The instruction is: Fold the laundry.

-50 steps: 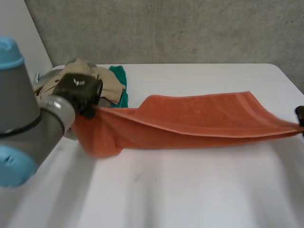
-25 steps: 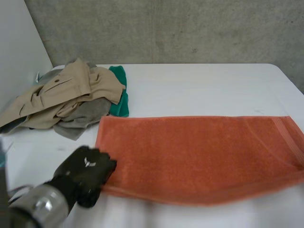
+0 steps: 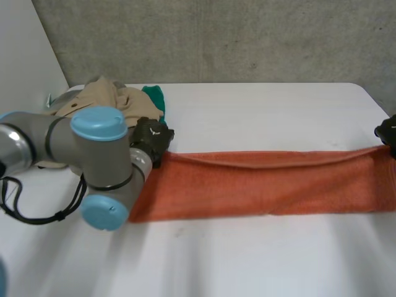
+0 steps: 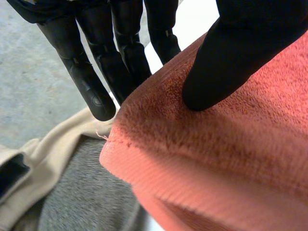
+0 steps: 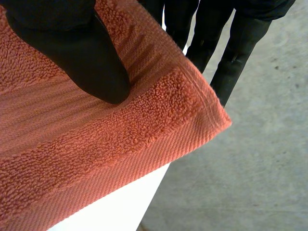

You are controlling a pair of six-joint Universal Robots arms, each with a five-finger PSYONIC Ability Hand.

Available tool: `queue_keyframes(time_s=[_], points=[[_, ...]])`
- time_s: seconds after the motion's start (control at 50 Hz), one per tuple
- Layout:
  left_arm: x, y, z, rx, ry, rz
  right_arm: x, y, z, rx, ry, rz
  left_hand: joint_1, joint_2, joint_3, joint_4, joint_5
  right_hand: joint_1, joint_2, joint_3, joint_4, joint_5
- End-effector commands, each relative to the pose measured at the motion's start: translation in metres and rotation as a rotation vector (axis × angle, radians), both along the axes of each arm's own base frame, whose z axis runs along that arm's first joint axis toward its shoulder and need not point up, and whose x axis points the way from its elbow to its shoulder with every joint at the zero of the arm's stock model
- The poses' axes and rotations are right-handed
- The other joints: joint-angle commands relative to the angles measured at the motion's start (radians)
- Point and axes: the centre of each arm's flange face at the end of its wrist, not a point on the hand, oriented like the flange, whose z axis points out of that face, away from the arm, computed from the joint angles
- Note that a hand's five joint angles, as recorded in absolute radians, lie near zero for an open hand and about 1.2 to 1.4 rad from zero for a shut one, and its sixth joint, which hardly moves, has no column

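Note:
An orange towel (image 3: 266, 182) lies folded lengthwise across the white table (image 3: 247, 260) as a long band. My left hand (image 3: 152, 137) is shut on its far left corner; in the left wrist view the thumb (image 4: 231, 62) presses the towel (image 4: 226, 154) against the fingers (image 4: 96, 82) beneath. My right hand (image 3: 387, 130) is shut on the far right corner at the table's right edge. The right wrist view has its thumb (image 5: 82, 53) on top of the towel's (image 5: 96, 159) woven border and its fingers (image 5: 226, 53) behind the corner.
A pile of laundry sits at the table's far left: a beige garment (image 3: 108, 99), a green cloth (image 3: 156, 99) and a grey one (image 4: 82, 202) under my left hand. My left arm (image 3: 93, 167) reaches across the near left of the table.
Both hands carried the towel's near edge away from me onto its far edge, so the spread towel is now half as deep. The left arm swung in over the table.

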Motion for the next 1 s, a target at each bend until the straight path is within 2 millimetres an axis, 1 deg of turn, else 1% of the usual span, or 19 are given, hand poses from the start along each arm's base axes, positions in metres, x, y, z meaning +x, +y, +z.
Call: queue_keyframes(time_s=[0.02,0.14,0.18,0.2,0.22,0.3,0.32,0.38,0.44,0.5,0.56,0.6,0.64,0.7,0.72,0.8,0.9,0.94,1.0], points=[[-0.014,-0.030,-0.009,-0.099,-0.019,0.026,0.006,-0.024,-0.017,-0.051,0.004,-0.016,0.257,0.198,0.202,0.195,0.234,0.258,0.215,0.201,0.196,0.233],[-0.021,-0.040,-0.019,-0.122,-0.026,0.024,0.011,-0.030,-0.032,-0.039,0.000,-0.010,0.257,0.198,0.202,0.195,0.234,0.258,0.215,0.201,0.196,0.233],[-0.022,-0.041,-0.020,-0.121,-0.026,0.023,0.015,-0.033,-0.033,-0.059,0.003,-0.007,0.243,0.184,0.188,0.181,0.220,-0.772,-0.816,-0.829,-0.834,-0.798],[-0.022,-0.040,-0.020,-0.121,-0.026,0.021,0.017,-0.034,-0.032,-0.070,0.004,-0.009,-0.037,-0.096,-0.091,-0.099,-0.059,-0.964,-1.007,-1.020,-1.025,-0.989],[-0.023,-0.039,-0.018,-0.126,-0.026,0.021,0.016,-0.035,-0.030,-0.083,0.005,-0.015,-0.603,-0.662,-0.658,-0.665,-0.626,-0.964,-1.007,-1.020,-1.025,-0.989],[-0.024,-0.037,-0.008,-0.147,-0.013,0.041,0.013,-0.039,-0.013,-0.166,-0.035,-0.055,-0.965,-1.024,-1.020,-1.027,-0.988,-0.964,-1.007,-1.020,-1.025,-0.989],[-0.024,-0.037,-0.004,-0.155,-0.009,0.047,0.009,-0.040,-0.001,-0.195,-0.075,-0.067,-0.965,-1.024,-1.020,-1.027,-0.988,-0.964,-1.007,-1.020,-1.025,-0.989],[-0.021,-0.035,0.019,-0.185,0.021,0.068,0.002,-0.036,0.015,-0.210,-0.142,-0.085,-0.965,-1.024,-1.020,-1.027,-0.988,-0.964,-1.007,-1.020,-1.025,-0.989],[-0.019,-0.027,0.032,-0.190,0.026,0.065,-0.001,-0.021,0.035,-0.194,-0.207,-0.057,-0.965,-1.024,-1.020,-1.027,-0.988,-0.964,-1.007,-1.020,-1.025,-0.989],[-0.015,-0.019,0.035,-0.181,0.020,0.061,-0.007,-0.001,0.043,-0.129,-0.237,-0.018,-0.965,-1.024,-1.020,-1.027,-0.988,-0.964,-1.007,-1.020,-1.025,-0.989],[-0.007,-0.007,0.050,-0.184,0.028,0.059,-0.025,0.015,0.037,-0.041,-0.259,-0.026,-0.965,-1.024,-1.020,-1.027,-0.988,-0.963,-1.006,-1.020,-1.024,-0.988],[-0.002,0.003,0.056,-0.173,0.039,0.057,-0.031,0.023,0.032,0.011,-0.281,-0.027,-0.965,-1.024,-1.020,-1.027,-0.988,-0.880,-0.924,-0.937,-0.942,-0.906],[0.001,0.010,0.058,-0.159,0.052,0.055,-0.036,0.035,0.023,0.080,-0.313,-0.029,-0.965,-1.024,-1.020,-1.027,-0.988,-0.836,-0.880,-0.893,-0.898,-0.862],[0.005,0.025,0.059,-0.121,0.083,0.049,-0.042,0.043,0.015,0.122,-0.334,-0.041,-0.965,-1.024,-1.020,-1.027,-0.988,-0.763,-0.806,-0.820,-0.824,-0.788],[0.006,0.028,0.058,-0.113,0.090,0.049,-0.049,0.046,0.009,0.137,-0.342,-0.054,-0.965,-1.024,-1.020,-1.027,-0.988,-0.748,-0.791,-0.805,-0.810,-0.773],[0.011,0.041,0.050,-0.065,0.106,0.046,-0.063,0.050,-0.001,0.131,-0.309,-0.066,-0.965,-1.024,-1.020,-1.027,-0.988,-0.713,-0.756,-0.770,-0.774,-0.738],[0.012,0.049,0.041,-0.032,0.096,0.040,-0.069,0.046,-0.013,0.107,-0.252,-0.060,-0.965,-1.024,-1.020,-1.027,-0.988,-0.642,-0.686,-0.699,-0.704,-0.668],[0.012,0.050,0.040,-0.030,0.094,0.037,-0.071,0.043,-0.023,0.112,-0.245,-0.062,-0.965,-1.024,-1.020,-1.027,-0.988,-0.642,-0.686,-0.699,-0.704,-0.667],[0.012,0.052,0.038,-0.024,0.092,0.036,-0.073,0.040,-0.029,0.117,-0.246,-0.064,-0.965,-1.024,-1.020,-1.027,-0.988,-0.636,-0.680,-0.693,-0.698,-0.662]])
